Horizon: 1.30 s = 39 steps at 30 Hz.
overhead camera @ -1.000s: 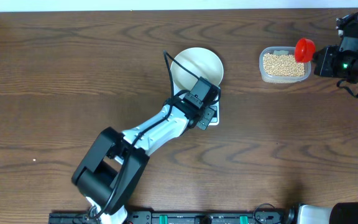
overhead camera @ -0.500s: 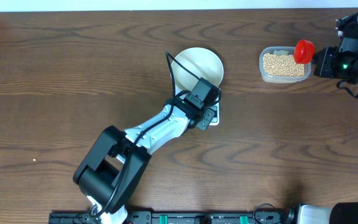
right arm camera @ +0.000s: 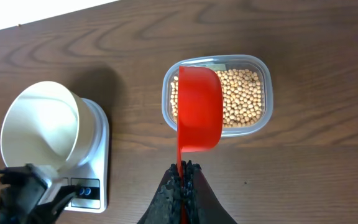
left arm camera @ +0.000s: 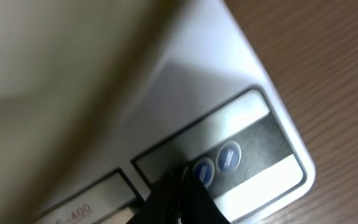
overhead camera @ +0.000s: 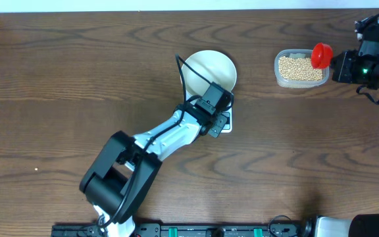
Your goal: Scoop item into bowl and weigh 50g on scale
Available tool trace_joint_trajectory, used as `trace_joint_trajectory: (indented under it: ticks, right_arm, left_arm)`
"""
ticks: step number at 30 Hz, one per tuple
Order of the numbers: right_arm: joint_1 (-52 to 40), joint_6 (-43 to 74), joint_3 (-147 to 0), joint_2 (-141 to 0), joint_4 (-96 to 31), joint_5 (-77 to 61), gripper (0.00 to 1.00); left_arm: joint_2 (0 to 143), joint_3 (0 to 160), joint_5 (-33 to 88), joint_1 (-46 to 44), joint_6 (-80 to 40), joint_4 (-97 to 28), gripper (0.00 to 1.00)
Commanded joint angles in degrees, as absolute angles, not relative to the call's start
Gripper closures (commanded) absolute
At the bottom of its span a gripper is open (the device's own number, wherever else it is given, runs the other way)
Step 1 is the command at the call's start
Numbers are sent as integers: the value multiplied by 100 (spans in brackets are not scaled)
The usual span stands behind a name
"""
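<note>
beans point(right arm camera: 241, 99) loose in clear tub point(right arm camera: 261, 121), light, hard, roll easily, so lift with red scoop point(right arm camera: 197, 112). right gripper point(right arm camera: 184, 171) pinches its handle over tub; left gripper point(left arm camera: 180, 182) fingers pressed together at scale point(left arm camera: 229, 93) buttons, bowl point(right arm camera: 42, 124) on scale

Your left arm point(overhead camera: 176, 131): white shells, black joints, black cable point(overhead camera: 178, 69) looped over wrist; left claw point(left arm camera: 180, 193) black; right wrist point(overhead camera: 367, 66) black, green light point(overhead camera: 362, 66) lit.

Your left claw point(left arm camera: 180, 186) closed, arm extended, tip down. Your right claw point(right arm camera: 184, 171) clamped on red scoop point(right arm camera: 197, 109) handle.
</note>
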<state>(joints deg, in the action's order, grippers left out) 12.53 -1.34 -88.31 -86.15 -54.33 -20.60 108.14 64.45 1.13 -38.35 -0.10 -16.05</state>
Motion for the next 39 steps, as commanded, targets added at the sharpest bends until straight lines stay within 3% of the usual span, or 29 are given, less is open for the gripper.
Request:
trace_joint_trajectory:
  ticks: [1, 24, 36, 39]
  right_arm:
    - [1267, -246, -8803, -8589, -5463, -2112, 99]
    - [1267, -292, -8803, -8589, -5500, -2112, 99]
    - [1267, -292, -8803, -8589, -5463, -2110, 99]
    - [1267, -292, -8803, -8589, -5441, -2110, 99]
  left_arm:
    - [11113, 6396, -54, -3804, 40, -1737, 92]
    - [9854, 6410, -62, -3800, 38, -1710, 93]
    - [7808, 6410, -54, -3590, 91, -3151, 93]
    - [7432, 6410, 429, -3328, 539, -3391, 93]
